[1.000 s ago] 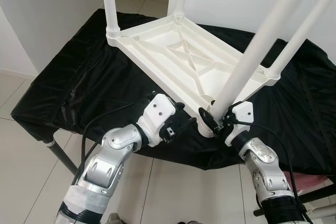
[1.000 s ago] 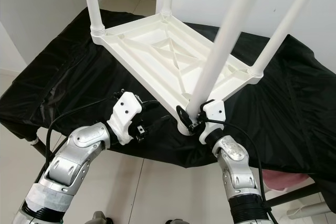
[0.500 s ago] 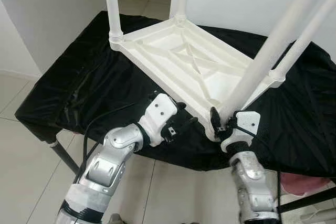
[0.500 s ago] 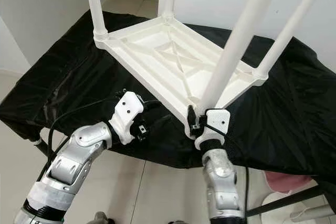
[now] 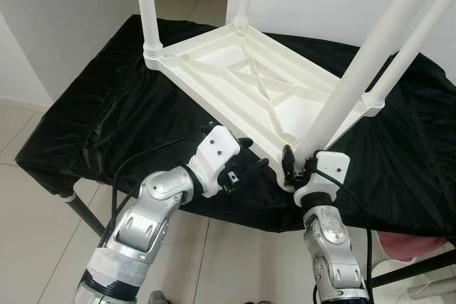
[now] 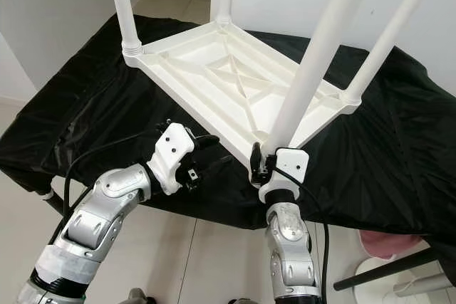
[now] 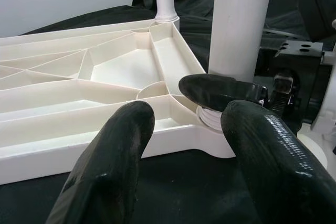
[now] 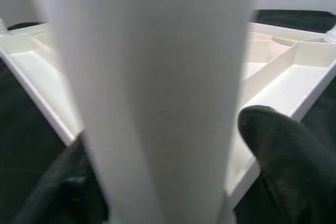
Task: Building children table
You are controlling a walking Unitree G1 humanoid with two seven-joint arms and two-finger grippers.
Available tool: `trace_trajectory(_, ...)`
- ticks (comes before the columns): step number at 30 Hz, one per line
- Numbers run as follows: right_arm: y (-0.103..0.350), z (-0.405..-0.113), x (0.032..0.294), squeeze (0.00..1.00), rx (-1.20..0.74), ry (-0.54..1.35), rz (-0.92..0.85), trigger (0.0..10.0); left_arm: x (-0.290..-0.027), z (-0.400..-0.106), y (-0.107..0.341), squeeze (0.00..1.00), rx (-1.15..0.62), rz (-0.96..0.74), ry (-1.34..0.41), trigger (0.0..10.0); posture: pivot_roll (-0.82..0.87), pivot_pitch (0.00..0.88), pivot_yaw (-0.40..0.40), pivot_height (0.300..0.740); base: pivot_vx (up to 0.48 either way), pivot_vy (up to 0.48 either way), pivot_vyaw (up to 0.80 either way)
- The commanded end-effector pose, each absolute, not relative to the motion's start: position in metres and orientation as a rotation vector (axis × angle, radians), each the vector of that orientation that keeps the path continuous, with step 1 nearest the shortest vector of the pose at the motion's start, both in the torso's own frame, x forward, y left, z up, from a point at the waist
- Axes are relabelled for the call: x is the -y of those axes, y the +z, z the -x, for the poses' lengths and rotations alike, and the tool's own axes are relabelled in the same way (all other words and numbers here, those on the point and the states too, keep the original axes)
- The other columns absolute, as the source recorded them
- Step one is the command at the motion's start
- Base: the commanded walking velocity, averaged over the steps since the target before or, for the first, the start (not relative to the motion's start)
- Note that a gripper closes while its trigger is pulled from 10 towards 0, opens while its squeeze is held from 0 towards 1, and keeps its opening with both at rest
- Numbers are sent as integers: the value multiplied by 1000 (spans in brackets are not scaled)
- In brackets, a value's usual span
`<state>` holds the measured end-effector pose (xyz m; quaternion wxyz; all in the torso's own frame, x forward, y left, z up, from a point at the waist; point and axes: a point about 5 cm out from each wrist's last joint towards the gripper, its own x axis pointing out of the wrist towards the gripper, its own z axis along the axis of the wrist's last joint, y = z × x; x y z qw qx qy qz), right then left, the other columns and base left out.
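A white plastic children's table (image 5: 249, 83) lies upside down on a black cloth, its legs pointing up. My right gripper (image 5: 298, 164) is at the base of the near leg (image 5: 356, 83), open around it where it enters the corner socket. In the right wrist view that leg (image 8: 157, 93) stands between the two black fingers (image 8: 286, 156). My left gripper (image 5: 251, 156) is open just left of that corner, at the tabletop's near rim. In the left wrist view its fingers (image 7: 115, 150) frame the corner (image 7: 210, 145) without touching it.
The black cloth (image 5: 92, 119) covers a work table whose near edge is right at my arms. Beyond it are a tiled floor (image 5: 28, 218) and white walls. A pink object (image 5: 413, 247) lies low on the right, and a grey table leg (image 5: 82, 211) slants at the left.
My right forearm has swung from the right to straight below the corner, with its wrist turned around the base of the near leg. The left arm has barely moved.
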<state>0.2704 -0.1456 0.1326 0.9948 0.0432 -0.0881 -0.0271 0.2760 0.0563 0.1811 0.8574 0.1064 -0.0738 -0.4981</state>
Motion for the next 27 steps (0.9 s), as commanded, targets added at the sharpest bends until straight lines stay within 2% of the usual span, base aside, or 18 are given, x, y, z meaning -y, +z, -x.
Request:
trace_trajectory(1,132,-270,148,1000,176,-52,-89,10000,-55,-275,179,0,154,-227,-1051,10000,-34,87,-23,740,0,0,0)
trace_trajectory(9,133,-276,156,976,182,32,-72,10000,-52,-273,181,0,158,-188,-1032,10000,-22,92,-35,740,0,0,0)
trace_trajectory(10,132,-277,155,0,179,55,-73,10000,-52,-272,178,0,153,-188,-1025,10000,-16,92,-38,740,0,0,0)
trace_trajectory(16,132,-279,153,0,190,96,-58,10000,-55,-271,173,0,143,-173,-971,10000,-6,92,-42,740,0,0,0)
trace_trajectory(27,122,-275,153,0,199,128,-33,10000,-73,-281,153,0,153,-129,-735,10000,-15,70,-21,740,0,0,0)
